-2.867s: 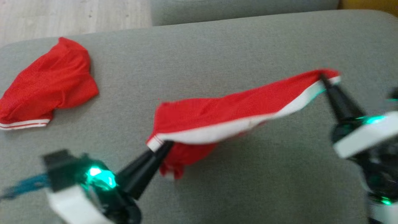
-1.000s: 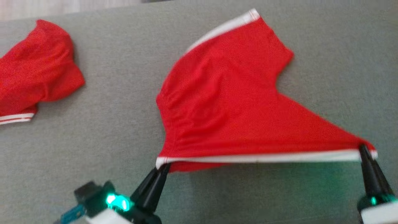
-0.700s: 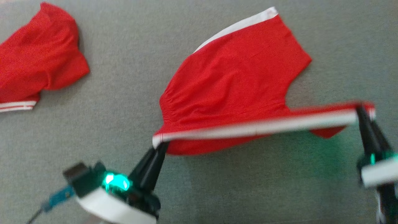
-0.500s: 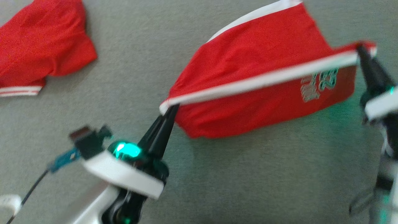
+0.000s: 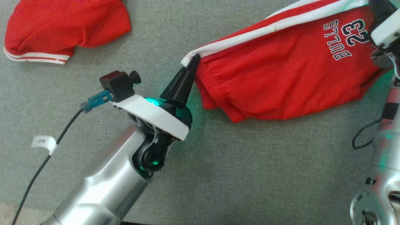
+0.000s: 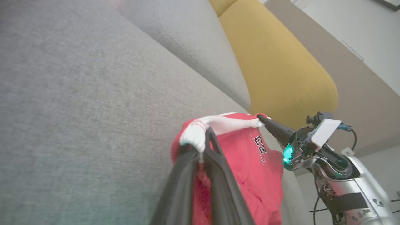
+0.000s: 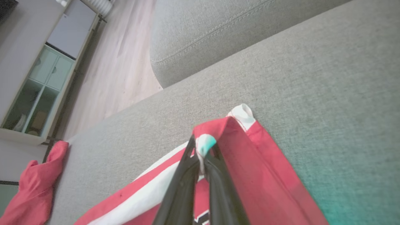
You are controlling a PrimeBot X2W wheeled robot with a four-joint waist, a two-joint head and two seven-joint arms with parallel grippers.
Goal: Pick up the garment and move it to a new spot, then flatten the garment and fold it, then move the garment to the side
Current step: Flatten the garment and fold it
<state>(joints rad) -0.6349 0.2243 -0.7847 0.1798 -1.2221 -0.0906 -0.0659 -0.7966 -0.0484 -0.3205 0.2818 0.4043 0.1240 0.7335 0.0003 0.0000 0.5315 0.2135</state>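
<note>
Overhead, red shorts with a white band along the top edge and "BULLS 23" printed in black-and-white letters hang stretched above a grey sofa seat. The cloth is creased and gathered near its left end and sags below the band; whether the lowest folds touch the seat is unclear. The left claw is pinched tight on the white-trimmed corner at the shorts' left end, so the cloth spreads away to its right and upward in the head view. The right claw is likewise closed on the opposite corner, with white trim bunched between its tips and red cloth falling beneath it. The band runs taut from one claw to the other. Well apart, at the seat's far left, lies a second crumpled red garment with a striped hem.
</note>
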